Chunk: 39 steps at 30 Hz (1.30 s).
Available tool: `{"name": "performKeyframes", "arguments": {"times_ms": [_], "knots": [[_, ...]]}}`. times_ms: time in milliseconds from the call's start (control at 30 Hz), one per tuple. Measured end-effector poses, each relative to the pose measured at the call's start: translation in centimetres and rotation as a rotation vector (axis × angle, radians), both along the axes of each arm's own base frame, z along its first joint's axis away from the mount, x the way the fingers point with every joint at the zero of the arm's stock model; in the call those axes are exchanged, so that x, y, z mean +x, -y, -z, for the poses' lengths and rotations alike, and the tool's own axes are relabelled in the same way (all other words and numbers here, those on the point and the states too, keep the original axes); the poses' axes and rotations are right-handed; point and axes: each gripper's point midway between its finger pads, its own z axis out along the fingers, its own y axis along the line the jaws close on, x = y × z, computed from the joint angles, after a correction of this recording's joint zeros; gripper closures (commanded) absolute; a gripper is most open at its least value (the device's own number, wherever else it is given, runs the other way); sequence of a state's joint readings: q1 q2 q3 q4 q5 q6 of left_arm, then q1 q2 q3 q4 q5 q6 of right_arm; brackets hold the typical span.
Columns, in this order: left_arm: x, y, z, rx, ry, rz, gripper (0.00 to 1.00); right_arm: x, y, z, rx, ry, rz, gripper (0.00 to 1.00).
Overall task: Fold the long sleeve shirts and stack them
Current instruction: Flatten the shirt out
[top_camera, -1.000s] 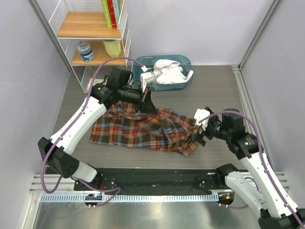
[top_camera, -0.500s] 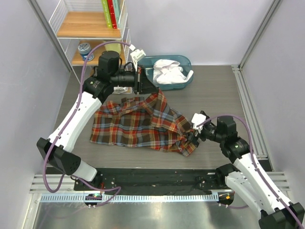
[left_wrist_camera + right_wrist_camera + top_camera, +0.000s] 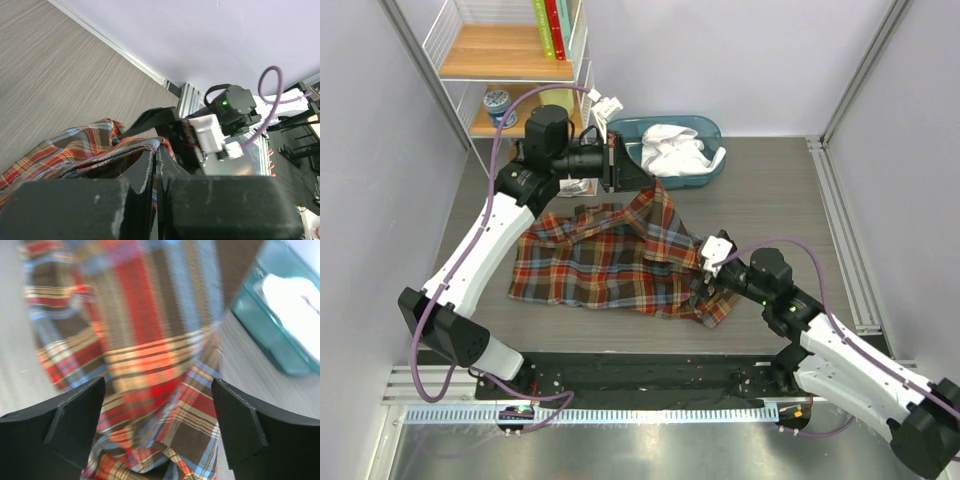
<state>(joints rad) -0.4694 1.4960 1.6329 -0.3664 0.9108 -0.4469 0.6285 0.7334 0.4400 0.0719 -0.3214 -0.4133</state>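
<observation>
My left gripper (image 3: 640,182) was clamped shut on the plaid shirt (image 3: 600,265), holding 1 edge up off the table (image 3: 770,200). My right gripper (image 3: 706,288) gaped wide at the near hem. I judged it should bite 1 layer only, keeping the cloth taut. The bin (image 3: 710,128) held 1 white shirt (image 3: 675,150).

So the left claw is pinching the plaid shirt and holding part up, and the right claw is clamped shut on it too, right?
Not quite. The left gripper does pinch the plaid shirt and hold part up, but the right gripper is open: the right wrist view shows its fingers spread wide, not closed on the cloth.
</observation>
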Motion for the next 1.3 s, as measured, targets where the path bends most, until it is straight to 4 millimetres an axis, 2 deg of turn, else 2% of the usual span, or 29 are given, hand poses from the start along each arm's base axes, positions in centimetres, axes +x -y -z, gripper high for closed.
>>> {"name": "performKeyframes", "arguments": {"times_ms": [33,67,133,167,233,267,400,500,533,567,600,667,700,733,767,800,833,900,1000,1067,1167,1300], "knots": [[0.0,0.0,0.0,0.000,0.000,0.000,1.00,0.7,0.1,0.0,0.001,0.006,0.028,0.18],[0.0,0.0,0.1,0.000,0.001,0.000,1.00,1.2,0.1,0.3,-0.004,0.000,0.047,0.36],[0.0,0.0,0.2,0.000,-0.001,0.000,1.00,2.1,0.3,1.0,-0.021,-0.008,0.083,0.58],[0.1,-0.1,0.3,0.001,-0.003,-0.002,1.00,2.3,0.3,1.1,-0.022,-0.007,0.092,0.79],[0.1,-0.2,0.4,0.003,-0.006,-0.005,1.00,3.0,0.3,0.9,-0.020,0.007,0.115,0.94],[0.1,-0.3,0.5,0.004,-0.008,-0.007,1.00,3.2,0.4,0.8,-0.018,0.013,0.127,0.99],[0.0,-1.3,0.5,0.018,0.007,-0.019,0.99,4.3,1.1,-0.6,-0.008,0.045,0.188,0.99],[-1.2,-2.4,1.7,0.091,0.072,0.005,0.96,5.1,2.1,-4.2,0.028,0.094,0.237,0.99],[-1.7,-2.9,2.4,0.129,0.106,0.016,0.91,5.3,2.6,-5.8,0.045,0.116,0.256,0.99],[-2.5,-3.6,3.6,0.197,0.163,0.034,0.86,5.6,3.3,-7.5,0.064,0.141,0.275,0.99],[-3.7,-3.8,4.9,0.260,0.216,0.063,0.77,5.8,4.1,-9.4,0.085,0.169,0.300,0.99],[-7.3,-3.8,8.3,0.383,0.303,0.164,0.65,5.9,5.4,-12.5,0.117,0.215,0.336,0.99],[-8.9,-3.8,9.9,0.428,0.328,0.213,0.55,5.8,5.9,-13.6,0.125,0.233,0.345,0.99],[-10.8,-4.0,11.9,0.476,0.354,0.273,0.52,5.6,6.2,-14.1,0.126,0.239,0.346,0.99],[-12.3,-4.9,14.5,0.544,0.359,0.319,0.48,5.4,6.2,-14.1,0.121,0.235,0.338,0.99],[-12.4,-6.2,16.4,0.609,0.364,0.317,0.44,5.3,6.0,-13.7,0.109,0.223,0.328,0.99],[-11.9,-7.3,17.8,0.660,0.368,0.299,0.44,5.1,6.0,-13.2,0.097,0.206,0.320,0.99],[-9.6,-10.4,20.0,0.750,0.341,0.226,0.48,5.2,5.7,-11.8,0.066,0.163,0.306,0.99],[-4.8,-15.5,21.6,0.857,0.307,0.077,0.55,5.7,5.3,-9.1,0.010,0.084,0.296,0.99],[-3.2,-17.9,22.5,0.910,0.311,0.032,0.53,6.3,5.0,-6.9,-0.036,0.021,0.296,0.99],[-2.9,-19.5,24.3,0.972,0.329,0.052,0.42,7.2,4.9,-4.2,-0.088,-0.051,0.312,0.99],[-3.5,-20.9,28.1,1.056,0.321,0.119,0.39,8.3,5.2,-1.8,-0.137,-0.110,0.353,0.99]]}}
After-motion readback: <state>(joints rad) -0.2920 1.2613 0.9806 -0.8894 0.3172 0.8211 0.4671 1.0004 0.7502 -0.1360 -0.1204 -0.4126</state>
